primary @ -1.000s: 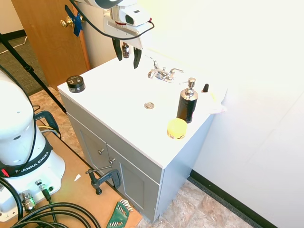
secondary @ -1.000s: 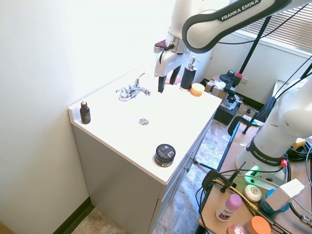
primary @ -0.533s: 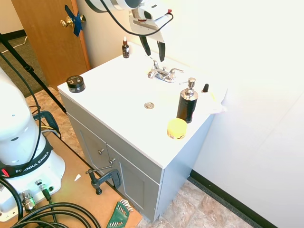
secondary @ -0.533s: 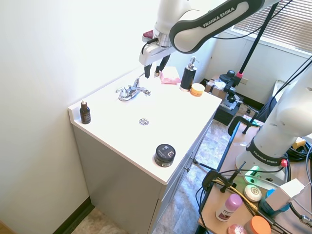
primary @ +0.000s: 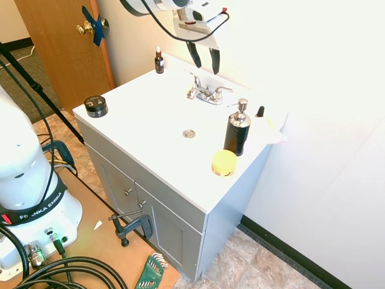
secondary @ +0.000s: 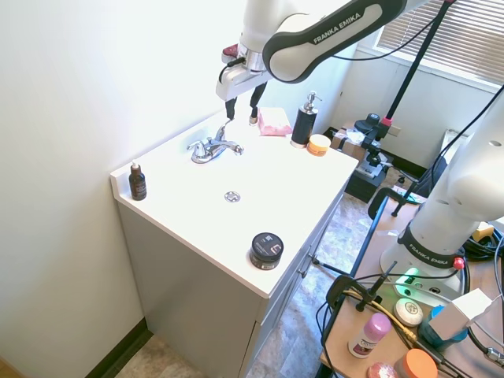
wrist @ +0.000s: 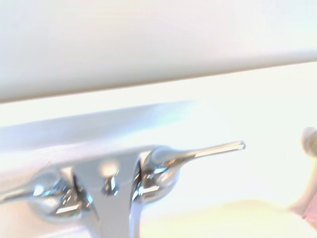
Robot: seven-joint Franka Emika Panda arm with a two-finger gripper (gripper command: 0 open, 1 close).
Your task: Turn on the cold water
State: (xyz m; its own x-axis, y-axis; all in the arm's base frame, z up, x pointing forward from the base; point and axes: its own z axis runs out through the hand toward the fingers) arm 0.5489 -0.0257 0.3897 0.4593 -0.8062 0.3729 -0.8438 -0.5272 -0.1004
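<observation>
A chrome faucet [primary: 204, 94] with two lever handles stands at the back of the white vanity top [primary: 144, 120], close to the wall. My gripper [primary: 205, 62] hangs open a little above it, fingers pointing down, with nothing between them. In the second exterior view the gripper [secondary: 242, 105] is just over the lever [secondary: 228, 127] on the soap dispenser's side. The wrist view shows the faucet [wrist: 111, 186] from close by, with one lever [wrist: 198, 151] reaching sideways and the other lever [wrist: 29, 191] partly cut off. No water runs from the spout.
A black soap dispenser [primary: 237, 129], a yellow round jar [primary: 224, 162] and a pink cloth [secondary: 273, 122] lie on one side of the faucet. A small brown bottle [primary: 159, 61] and a black jar [primary: 95, 106] stand on the other. The drain [primary: 189, 133] is mid-basin.
The open gripper has travelled from over the bottle's side of the top toward the wall, and now hangs above the faucet. Nothing on the vanity has moved.
</observation>
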